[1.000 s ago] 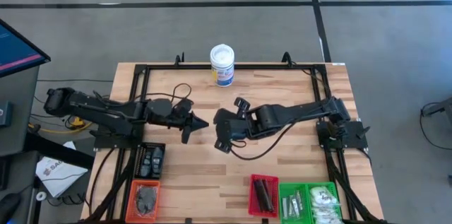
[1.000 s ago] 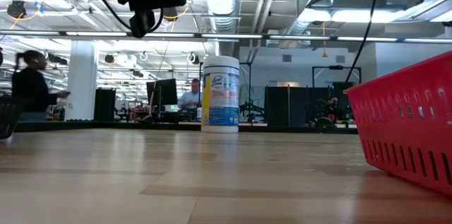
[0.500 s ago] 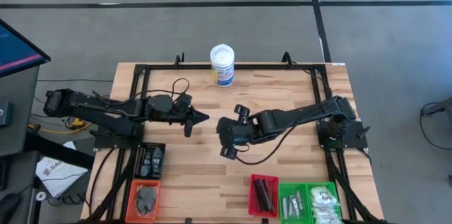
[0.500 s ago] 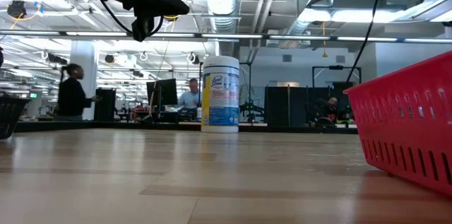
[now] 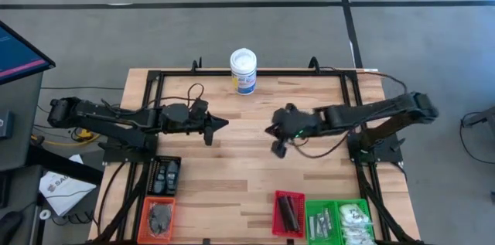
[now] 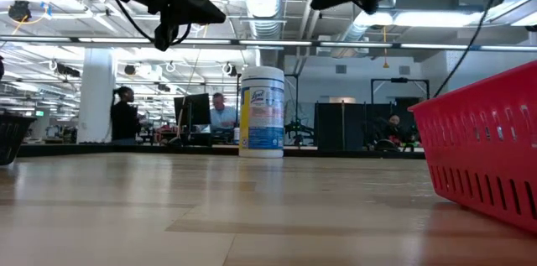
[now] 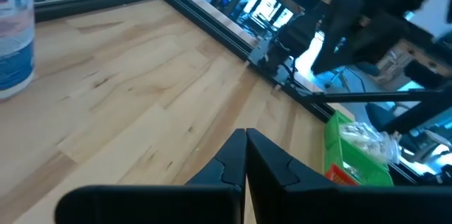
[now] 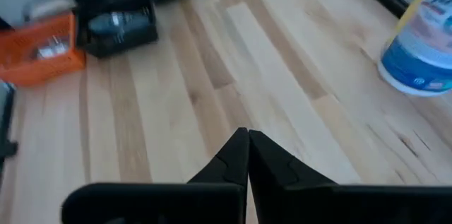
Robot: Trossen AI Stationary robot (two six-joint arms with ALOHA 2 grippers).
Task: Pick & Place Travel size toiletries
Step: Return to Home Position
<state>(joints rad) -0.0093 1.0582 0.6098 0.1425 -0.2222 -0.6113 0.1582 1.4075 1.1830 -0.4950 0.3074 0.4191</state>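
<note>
I am holding my left gripper (image 7: 246, 133) and right gripper (image 8: 248, 133) pinched closed, empty, above the pale wooden tabletop (image 5: 232, 175), evidently because sorting is finished: travel size toiletries (image 5: 354, 216) are lying in green plastic bins (image 5: 308, 223), well apart from both.

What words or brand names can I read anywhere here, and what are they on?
"Lysol": the brand mark on the blue and yellow label of the white tub at the table's far edge. It is only roughly legible.
Fine print below it on that label: too small to read.
Dark lettering on the white sheet on the floor left of the table: too small to read.
Nothing else shows text that can be read.
</note>
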